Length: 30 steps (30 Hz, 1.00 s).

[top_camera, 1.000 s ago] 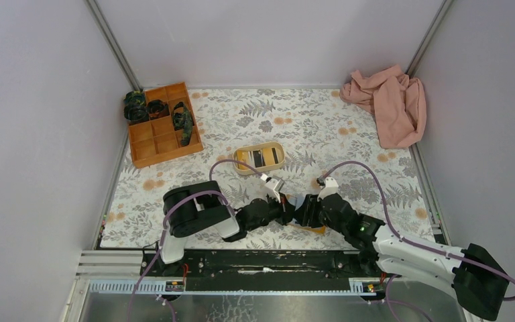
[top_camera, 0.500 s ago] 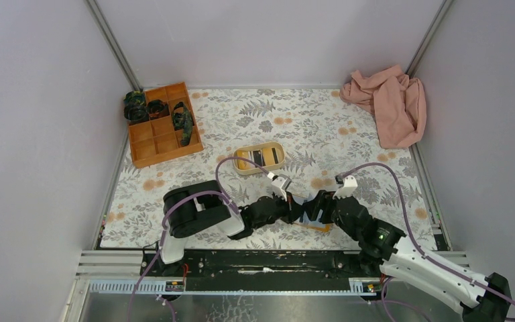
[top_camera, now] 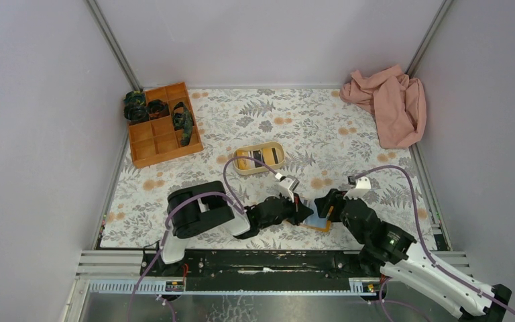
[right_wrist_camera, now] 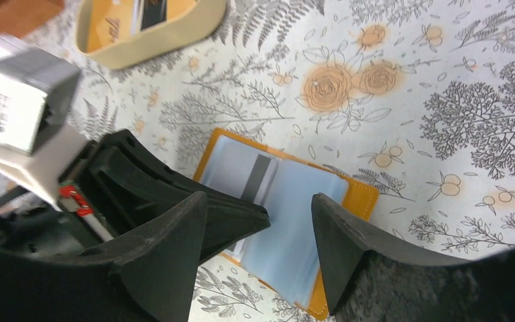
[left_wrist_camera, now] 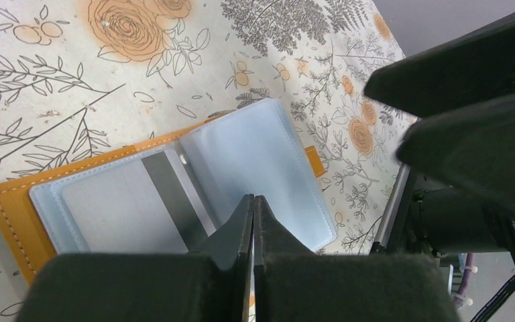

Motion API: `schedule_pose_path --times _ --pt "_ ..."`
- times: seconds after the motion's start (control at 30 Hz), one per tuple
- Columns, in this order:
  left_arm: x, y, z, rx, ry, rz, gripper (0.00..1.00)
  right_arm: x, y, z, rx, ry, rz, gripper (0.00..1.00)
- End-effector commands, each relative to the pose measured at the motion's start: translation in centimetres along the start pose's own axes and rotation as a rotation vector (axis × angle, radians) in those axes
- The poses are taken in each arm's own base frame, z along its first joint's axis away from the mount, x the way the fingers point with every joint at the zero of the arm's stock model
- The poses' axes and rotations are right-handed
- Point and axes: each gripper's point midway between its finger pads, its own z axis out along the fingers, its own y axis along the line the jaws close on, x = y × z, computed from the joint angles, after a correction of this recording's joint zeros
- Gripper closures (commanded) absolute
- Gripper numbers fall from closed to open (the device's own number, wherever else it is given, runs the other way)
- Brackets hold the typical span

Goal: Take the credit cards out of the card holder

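Orange compartment box (top_camera: 164,125) sits far left by the wall, with the beige oval tray (top_camera: 259,158) nearer the middle of the floral table (top_camera: 349,134). Next, near the front edge, your left gripper (left_wrist_camera: 253,201) has its fingers pinched fully together, tips over the card holder (left_wrist_camera: 255,154), which lies open with light blue sleeves up and a grey striped card (left_wrist_camera: 134,208) in one. Your right gripper (right_wrist_camera: 258,201) hangs over the holder with jaws spread wide and empty; a pink cloth (top_camera: 389,104) is crumpled far right.

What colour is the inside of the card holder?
The card holder is light blue inside, clearest in the left wrist view.
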Motion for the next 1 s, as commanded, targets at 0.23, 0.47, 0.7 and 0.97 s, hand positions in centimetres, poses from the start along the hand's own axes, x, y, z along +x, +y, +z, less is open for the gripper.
schedule_pose_path --times 0.23,0.47,0.7,0.97 --pt "-2.2 1.8 -2.2 -0.097 -0.052 0.034 1.00 1.9 3.3 1.0 -0.161 0.056 0.111 0.47" --pt "-2.8 5.1 -4.6 -0.170 -0.068 0.020 1.00 4.0 4.0 2.1 -0.196 0.106 0.169 0.50" --pt "-1.0 6.4 -4.1 -0.177 -0.042 0.012 1.00 6.3 3.7 3.0 -0.191 0.162 0.205 0.53" --pt "-0.4 7.1 -4.4 -0.150 -0.068 -0.027 1.00 8.0 1.9 3.9 -0.103 0.213 0.195 0.54"
